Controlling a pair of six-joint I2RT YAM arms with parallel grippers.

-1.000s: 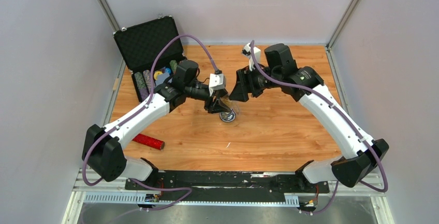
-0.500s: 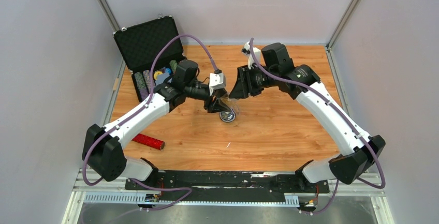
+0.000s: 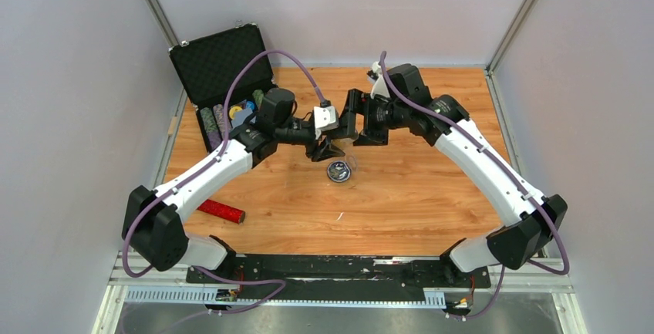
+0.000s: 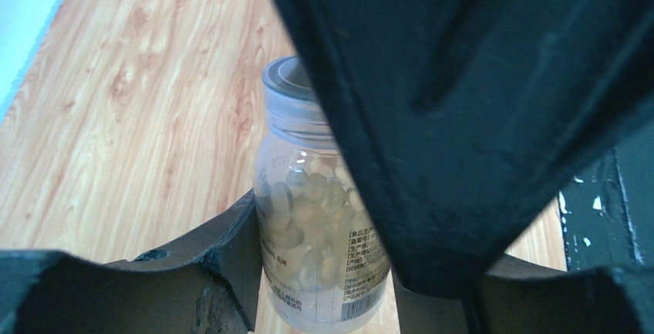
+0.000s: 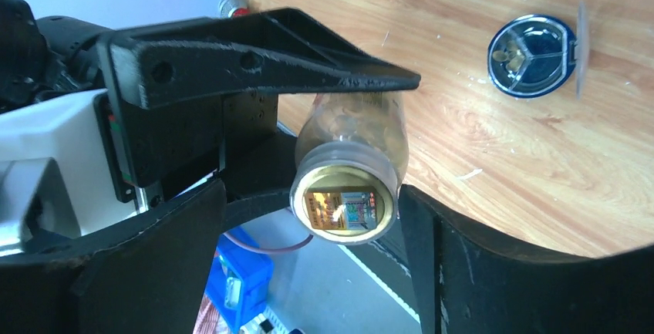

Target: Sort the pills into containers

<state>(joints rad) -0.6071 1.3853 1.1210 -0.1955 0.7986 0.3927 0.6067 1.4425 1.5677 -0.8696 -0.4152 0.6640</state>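
A translucent bottle (image 4: 308, 218) full of pale pills (image 4: 305, 195) lies sideways in my left gripper (image 4: 324, 272), which is shut on its body. In the top view the left gripper (image 3: 328, 149) holds it just above and left of the container (image 3: 339, 170). This is a small round dish (image 5: 549, 79) with dark dividers and a few pills (image 5: 507, 55) in one compartment. My right gripper (image 5: 312, 195) stands open around the bottle's capped end (image 5: 345, 209). One right finger (image 4: 463, 118) hides part of the bottle in the left wrist view.
An open black poker-chip case (image 3: 224, 64) with rows of chips (image 3: 231, 114) stands at the back left. A red cylinder (image 3: 221, 210) lies near the left arm's base. A clear flap (image 5: 580, 48) sticks out of the dish's side.
My right gripper's jaws have widened. The left gripper has drawn the bottle back from over the dish.
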